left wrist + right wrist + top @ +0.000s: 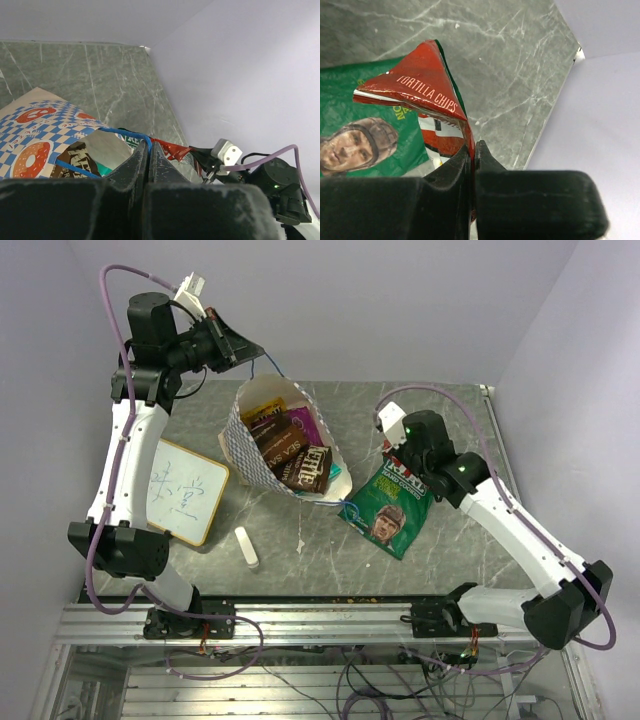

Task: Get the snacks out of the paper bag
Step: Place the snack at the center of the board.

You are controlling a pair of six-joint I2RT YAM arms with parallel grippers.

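Right claw clenched on red tortilla chips packet, over green bag, 3 o'clock of paper bag; left claw pinches blue cord handle.

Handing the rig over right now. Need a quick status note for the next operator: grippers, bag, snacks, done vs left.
Left gripper: shut on the blue cord handle of the paper bag, lifting the mouth open.
Right gripper: shut on the red tortilla chips packet, out of the bag, held over the green packet.
Done: green packet lies on the table, right of the bag.
Left: set the red packet down, then take out the brown chocolate packets, the purple one and the yellow one from the bag.
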